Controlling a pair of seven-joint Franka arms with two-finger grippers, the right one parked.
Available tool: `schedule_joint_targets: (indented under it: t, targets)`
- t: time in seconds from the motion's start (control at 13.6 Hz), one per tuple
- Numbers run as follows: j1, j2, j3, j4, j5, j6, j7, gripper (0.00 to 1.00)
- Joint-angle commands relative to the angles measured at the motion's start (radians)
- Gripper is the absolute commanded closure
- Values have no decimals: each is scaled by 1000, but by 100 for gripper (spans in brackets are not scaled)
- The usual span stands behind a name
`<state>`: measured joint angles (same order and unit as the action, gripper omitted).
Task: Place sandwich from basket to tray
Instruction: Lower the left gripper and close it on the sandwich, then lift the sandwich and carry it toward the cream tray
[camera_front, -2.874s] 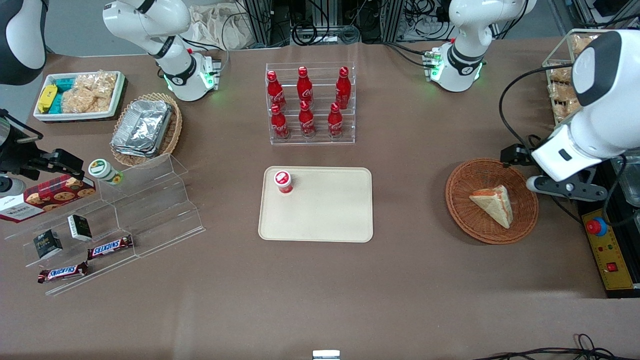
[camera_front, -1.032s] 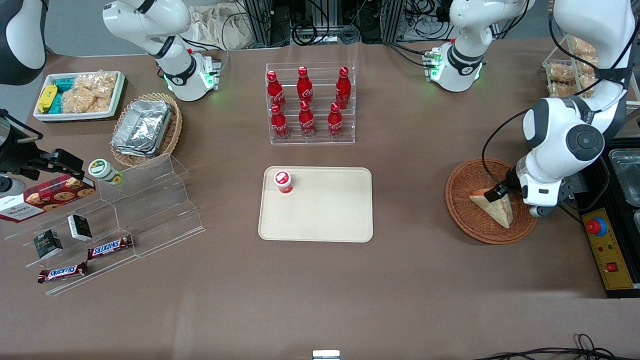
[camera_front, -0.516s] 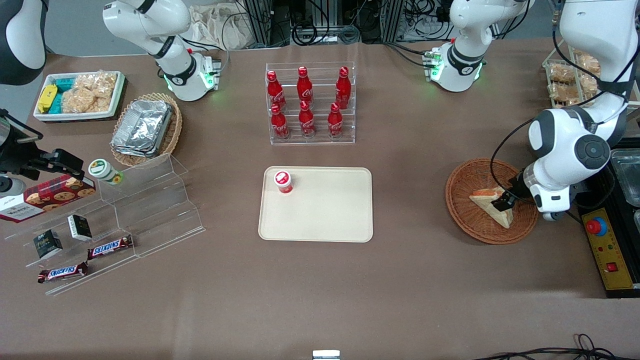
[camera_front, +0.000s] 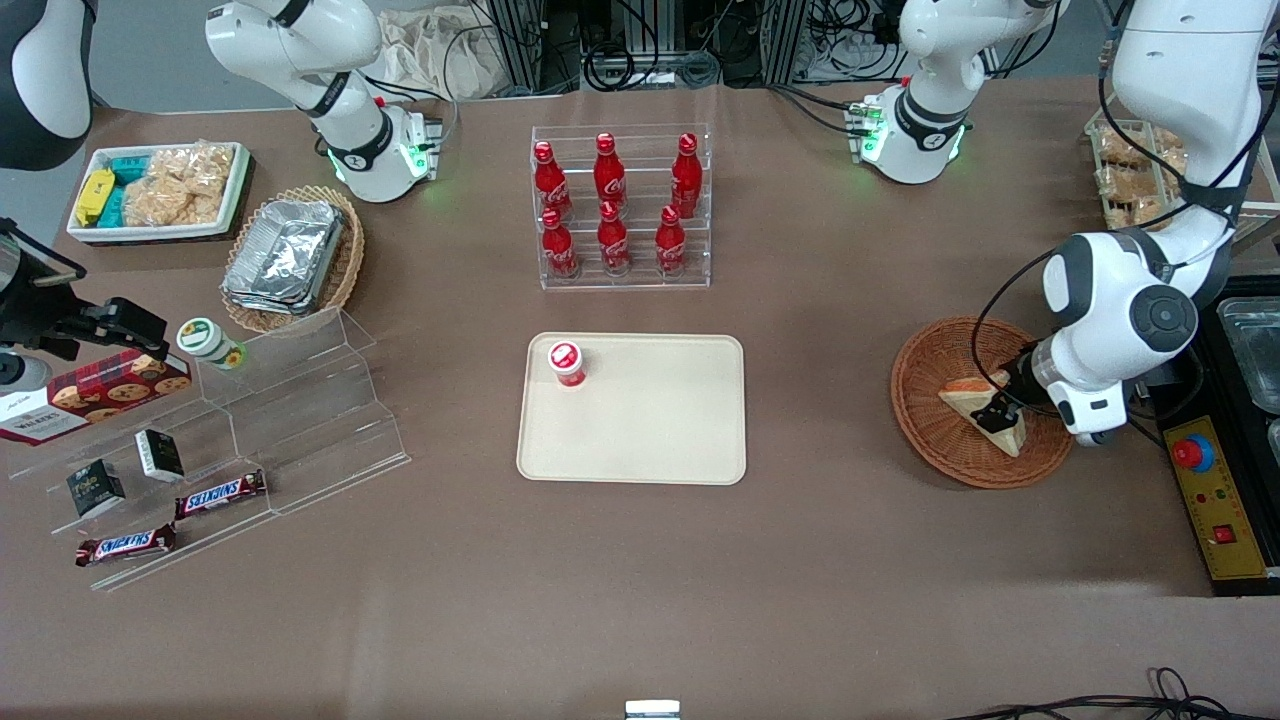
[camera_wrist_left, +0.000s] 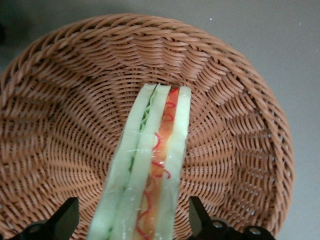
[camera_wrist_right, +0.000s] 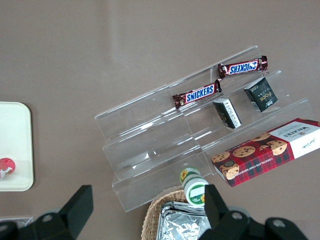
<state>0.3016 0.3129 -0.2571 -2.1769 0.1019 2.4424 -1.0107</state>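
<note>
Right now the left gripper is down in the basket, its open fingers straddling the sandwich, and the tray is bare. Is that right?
Not quite: the tray is not bare; the front view shows a small red-capped container standing on it. The rest holds: the left gripper is in the basket, fingers open astride the sandwich.

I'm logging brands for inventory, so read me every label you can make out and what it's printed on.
"SNICKERS": two chocolate bars on the clear stand.
"Walkers": red cookie box.
"Coca-Cola" script: six red bottles, only partly legible.
Small dark boxes: too small to read.
Gripper over the sandwich: no text.
</note>
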Motion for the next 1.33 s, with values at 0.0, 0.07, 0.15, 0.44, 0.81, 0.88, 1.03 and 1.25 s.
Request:
schedule_joint_targets:
  t: [0.0,0.07,0.15,0.44,0.81,0.88,1.03,1.25]
  targets:
    - [-10,23,-4,45,13,-2,-49,59]
    - [-10,20,-4,45,12,-5,-49,86]
    - [-10,20,-4,45,12,-5,-49,100]
    - [-10,17,-7,80,12,-28,-31,100]
    - [-117,23,-10,302,9,-370,80,100]
    - [-151,29,-10,378,9,-485,140,100]
    - [-214,49,-11,518,6,-618,251,100]
    - [-384,69,-10,655,4,-663,339,98]
